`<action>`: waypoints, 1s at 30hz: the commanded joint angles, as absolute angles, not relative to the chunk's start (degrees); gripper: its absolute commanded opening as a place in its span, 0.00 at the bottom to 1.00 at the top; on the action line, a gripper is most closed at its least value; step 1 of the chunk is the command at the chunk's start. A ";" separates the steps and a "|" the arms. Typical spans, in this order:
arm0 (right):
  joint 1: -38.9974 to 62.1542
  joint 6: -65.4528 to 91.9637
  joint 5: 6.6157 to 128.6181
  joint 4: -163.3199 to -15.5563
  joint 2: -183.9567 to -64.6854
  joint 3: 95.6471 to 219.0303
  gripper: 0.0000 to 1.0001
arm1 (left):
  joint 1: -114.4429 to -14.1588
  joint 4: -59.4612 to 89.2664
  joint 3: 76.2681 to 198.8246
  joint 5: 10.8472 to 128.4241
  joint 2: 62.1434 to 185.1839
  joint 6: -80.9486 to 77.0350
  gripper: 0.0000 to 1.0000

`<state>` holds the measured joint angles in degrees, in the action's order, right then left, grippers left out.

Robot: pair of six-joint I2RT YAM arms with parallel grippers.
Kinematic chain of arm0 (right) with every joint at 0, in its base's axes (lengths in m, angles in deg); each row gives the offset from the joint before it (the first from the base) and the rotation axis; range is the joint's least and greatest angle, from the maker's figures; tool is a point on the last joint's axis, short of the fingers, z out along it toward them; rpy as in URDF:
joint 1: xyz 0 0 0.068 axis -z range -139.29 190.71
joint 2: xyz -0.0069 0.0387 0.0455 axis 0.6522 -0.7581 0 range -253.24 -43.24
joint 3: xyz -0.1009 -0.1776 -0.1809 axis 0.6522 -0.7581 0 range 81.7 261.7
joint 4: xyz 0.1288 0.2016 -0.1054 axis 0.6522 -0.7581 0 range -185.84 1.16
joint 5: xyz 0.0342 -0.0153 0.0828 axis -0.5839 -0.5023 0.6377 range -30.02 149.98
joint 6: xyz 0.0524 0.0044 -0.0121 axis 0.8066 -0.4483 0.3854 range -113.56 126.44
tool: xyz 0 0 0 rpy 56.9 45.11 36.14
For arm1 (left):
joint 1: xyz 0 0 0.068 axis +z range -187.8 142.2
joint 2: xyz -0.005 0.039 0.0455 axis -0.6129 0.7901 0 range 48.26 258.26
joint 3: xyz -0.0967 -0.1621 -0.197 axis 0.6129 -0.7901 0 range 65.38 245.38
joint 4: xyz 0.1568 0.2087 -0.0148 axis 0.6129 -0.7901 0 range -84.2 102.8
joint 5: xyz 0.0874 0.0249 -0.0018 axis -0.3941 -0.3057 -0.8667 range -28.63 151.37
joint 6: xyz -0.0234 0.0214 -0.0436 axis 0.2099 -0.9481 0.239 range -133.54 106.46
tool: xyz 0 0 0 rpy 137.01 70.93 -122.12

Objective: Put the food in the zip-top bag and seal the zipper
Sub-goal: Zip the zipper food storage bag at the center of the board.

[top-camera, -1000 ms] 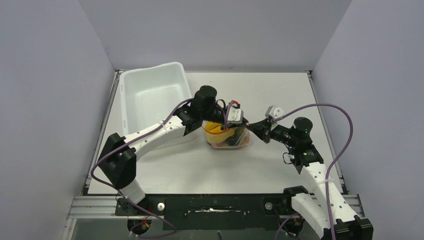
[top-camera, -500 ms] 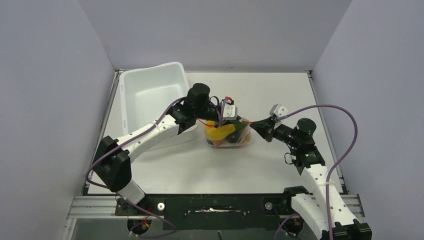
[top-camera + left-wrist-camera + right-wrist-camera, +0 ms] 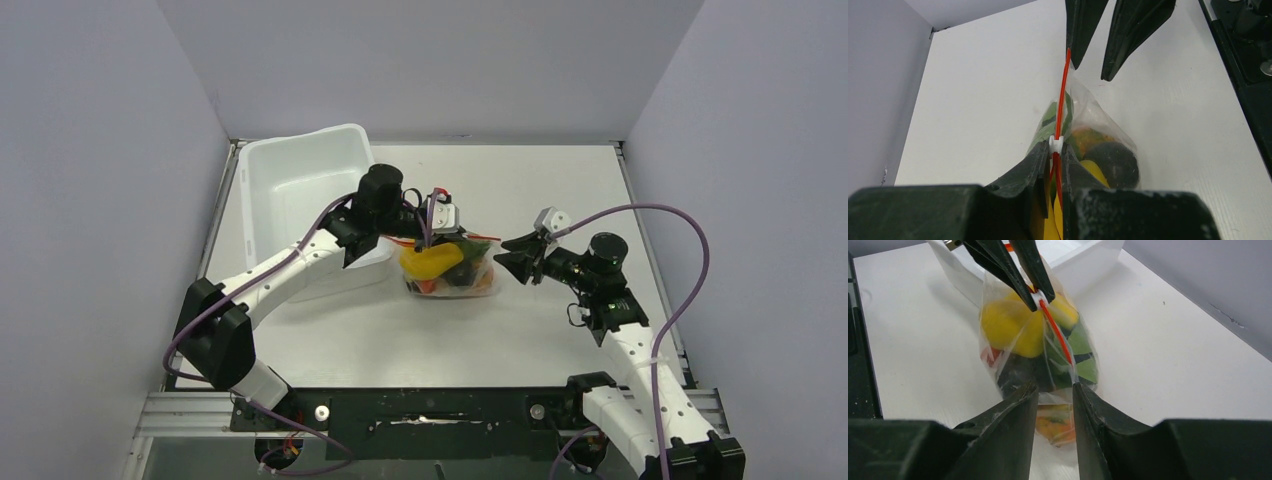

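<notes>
The zip-top bag (image 3: 452,270) lies mid-table, holding the food: a yellow piece (image 3: 1010,327), green pieces (image 3: 1083,350), an orange piece (image 3: 1088,139) and a dark piece (image 3: 1115,162). My left gripper (image 3: 1056,150) is shut on the zipper (image 3: 1063,95), right behind its white slider (image 3: 1056,143). In the top view it (image 3: 432,232) stands over the bag's middle. My right gripper (image 3: 1055,387) is open at the bag's right end (image 3: 510,253). The bag's corner sits just ahead of its fingertips and is not clamped.
The large white tub (image 3: 300,190) stands at the back left, close behind my left arm. The black frame rail (image 3: 430,410) runs along the near edge of the table.
My right gripper has opened and let go of the bag's right corner. My left gripper has slid leftward along the red strip, and the bag has shifted a little left with it.
</notes>
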<state>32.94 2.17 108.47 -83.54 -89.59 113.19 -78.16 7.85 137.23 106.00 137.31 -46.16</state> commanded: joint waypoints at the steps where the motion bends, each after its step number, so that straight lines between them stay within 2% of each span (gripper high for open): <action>1: 30.20 -0.22 107.92 -83.25 -90.45 117.51 0.34 | -77.44 10.93 138.21 108.51 134.55 -46.25 0.00; 11: 26.71 -1.91 105.63 -81.72 -94.05 119.65 0.38 | -77.53 11.92 137.65 109.62 134.57 -45.80 0.00; 15: 26.60 -4.65 103.44 -84.48 -94.55 121.74 0.49 | -77.55 11.83 137.56 109.83 134.56 -45.97 0.00; 17: 26.58 -5.85 102.53 -86.26 -94.00 122.75 0.51 | -77.54 11.83 137.67 109.97 134.57 -45.98 0.00; 20: 26.52 -7.59 101.70 -90.64 -93.11 125.44 0.48 | -77.58 11.68 137.72 110.22 134.57 -45.67 0.00; 22: 26.53 -8.93 102.92 -93.35 -92.57 127.28 0.36 | -77.62 11.76 137.20 110.33 134.29 -45.79 0.00; 24: 26.58 -10.43 104.00 -94.81 -92.51 128.14 0.31 | -77.62 12.57 136.49 110.54 134.13 -45.63 0.00; 26: 26.55 -11.39 103.73 -95.29 -93.39 128.39 0.31 | -77.62 13.04 136.38 110.86 134.25 -45.59 0.00; 30: 26.50 -13.16 106.64 -95.96 -97.15 130.12 0.40 | -77.66 13.23 136.66 111.51 134.09 -45.31 0.00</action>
